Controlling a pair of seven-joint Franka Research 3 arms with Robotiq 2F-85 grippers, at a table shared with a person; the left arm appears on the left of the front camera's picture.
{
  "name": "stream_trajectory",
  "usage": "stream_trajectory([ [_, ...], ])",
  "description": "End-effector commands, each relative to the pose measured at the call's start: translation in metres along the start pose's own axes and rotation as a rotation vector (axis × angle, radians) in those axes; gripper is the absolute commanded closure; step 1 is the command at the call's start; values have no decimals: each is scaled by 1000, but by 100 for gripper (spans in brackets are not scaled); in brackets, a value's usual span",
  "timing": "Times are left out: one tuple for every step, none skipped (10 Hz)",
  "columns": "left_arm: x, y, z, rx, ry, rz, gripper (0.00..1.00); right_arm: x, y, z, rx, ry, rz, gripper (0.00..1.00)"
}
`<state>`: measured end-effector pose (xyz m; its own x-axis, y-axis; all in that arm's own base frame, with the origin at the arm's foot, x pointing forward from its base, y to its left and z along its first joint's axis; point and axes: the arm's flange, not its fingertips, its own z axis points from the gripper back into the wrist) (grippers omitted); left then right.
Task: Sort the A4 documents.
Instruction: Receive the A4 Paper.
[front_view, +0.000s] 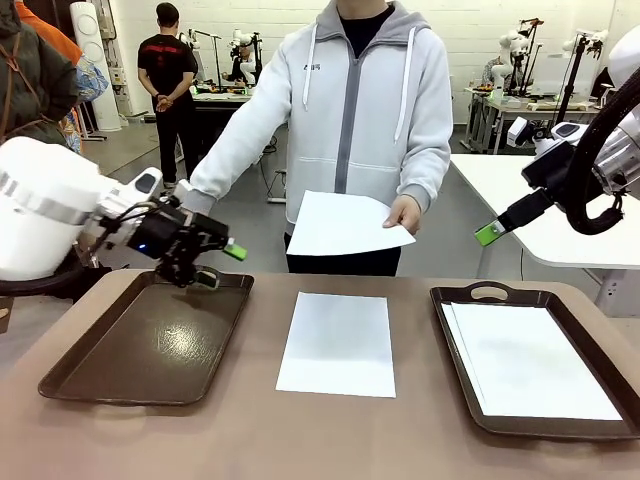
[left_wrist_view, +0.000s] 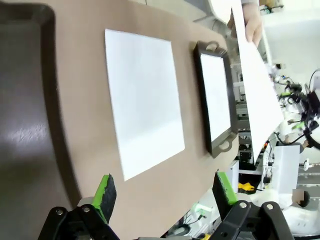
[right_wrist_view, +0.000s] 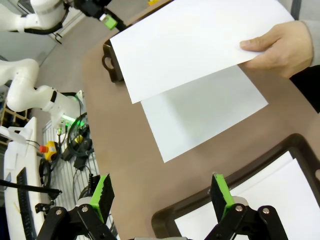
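One A4 document lies flat at the table's middle, between two brown trays. A person's hand holds a second sheet in the air above the far edge. More white sheets lie in the right tray. The left tray has a bare floor. My left gripper hovers open over that tray's far right corner, holding nothing. My right gripper hangs open above the right tray's far side, clear of the paper. The right wrist view has the held sheet overlapping the table sheet.
The person stands at the far side, the other arm reaching toward my left arm. A white table stands behind on the right. The brown tabletop is bare in front of the trays.
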<state>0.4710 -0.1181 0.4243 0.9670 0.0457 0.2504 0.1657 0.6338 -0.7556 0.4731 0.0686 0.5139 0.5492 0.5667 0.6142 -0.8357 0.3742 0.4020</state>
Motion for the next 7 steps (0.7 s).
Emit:
stream_trajectory([
  [29,-8,-12,-38,-15,-22,0,0,-1,0,-1,-1,-1,0],
  [42,-15,-19,-94,-28,-26,0,0,-1,0,-1,-1,-1,0],
  [52,-20,-21,-150,-33,-9,0,0,-1,0,-1,-1,-1,0],
  [59,-25,-23,-184,-35,0,0,0,-1,0,-1,-1,-1,0],
  [67,-28,-26,-220,-30,17,0,0,-1,0,-1,-1,-1,0],
  [74,-31,-28,-240,-31,32,0,0,-1,0,-1,-1,-1,0],
  [82,-33,-32,-268,-28,32,0,0,-1,0,-1,-1,-1,0],
])
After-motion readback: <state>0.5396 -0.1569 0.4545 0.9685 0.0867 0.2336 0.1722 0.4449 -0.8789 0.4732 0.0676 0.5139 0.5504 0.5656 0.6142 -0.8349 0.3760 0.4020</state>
